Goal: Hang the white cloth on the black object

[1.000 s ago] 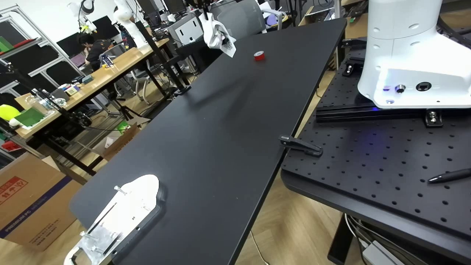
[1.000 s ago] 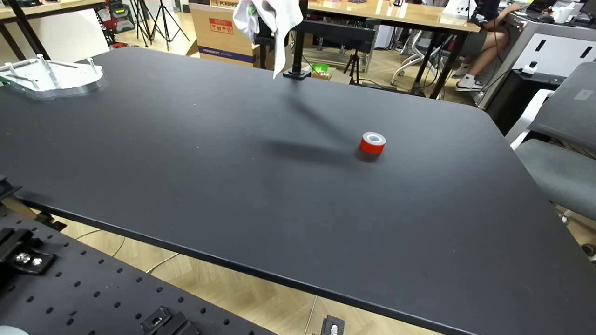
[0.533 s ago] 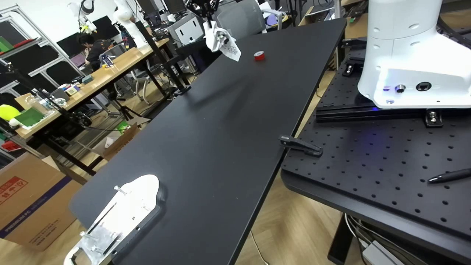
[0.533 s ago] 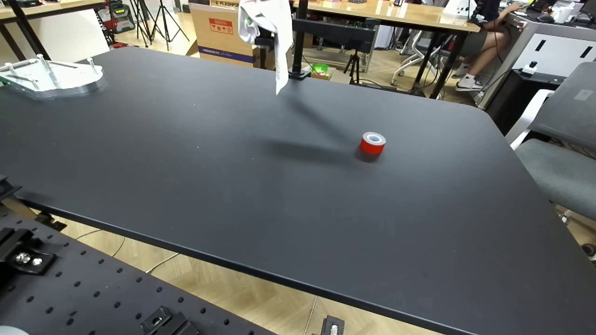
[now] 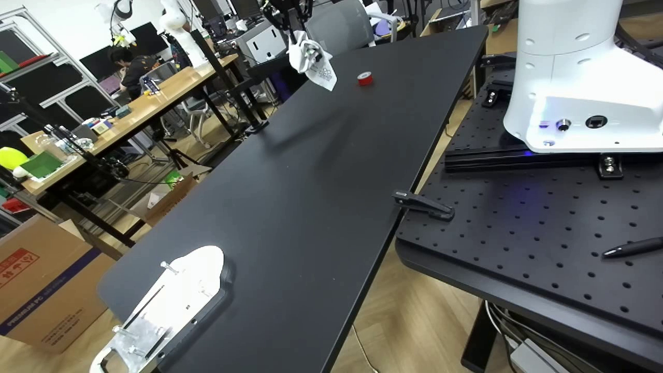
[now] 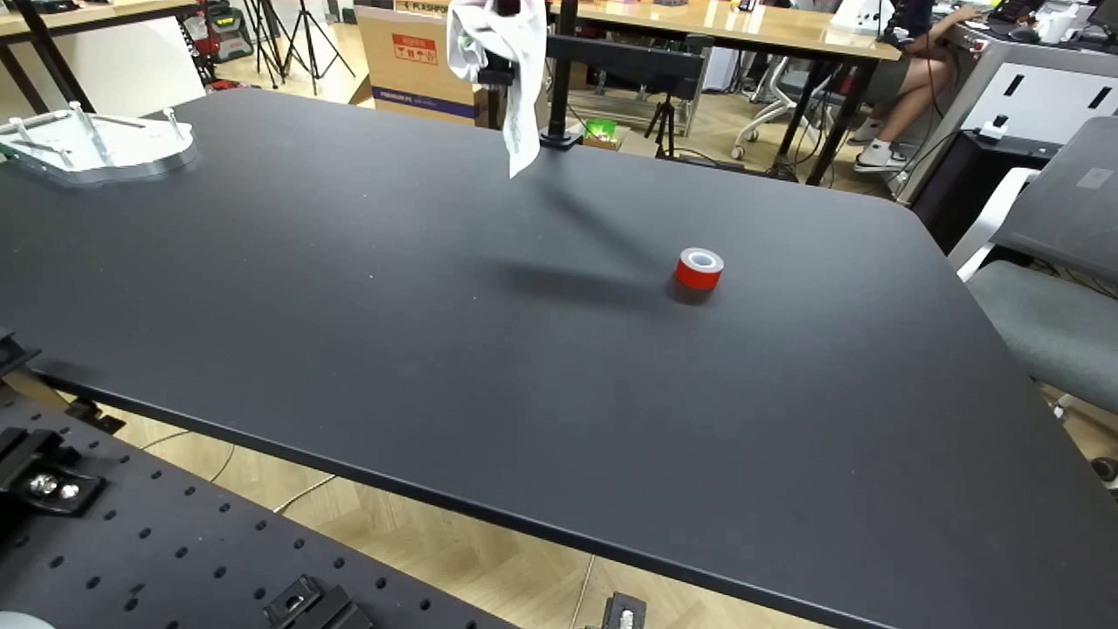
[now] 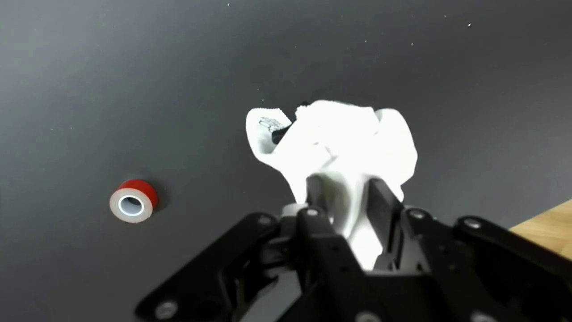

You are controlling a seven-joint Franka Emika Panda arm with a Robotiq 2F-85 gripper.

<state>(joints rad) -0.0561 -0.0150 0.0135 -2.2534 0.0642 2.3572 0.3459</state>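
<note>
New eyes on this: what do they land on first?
The white cloth, glaringly bright at the end effector near the middle of the wrist view. Next, the red tape roll on the dark table. Then the white robot base, filling the upper right of an exterior view.

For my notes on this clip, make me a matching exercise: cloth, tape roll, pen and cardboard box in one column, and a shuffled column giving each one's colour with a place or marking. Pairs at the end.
Column one
1. cloth
2. tape roll
3. pen
4. cardboard box

Column two
A. black, lying on the perforated board
B. brown, marked with a dark blue band
C. white and crumpled, at the hand
D. red-sided, lying flat on the dark table

Pairs: 1-C, 2-D, 3-A, 4-B
</note>
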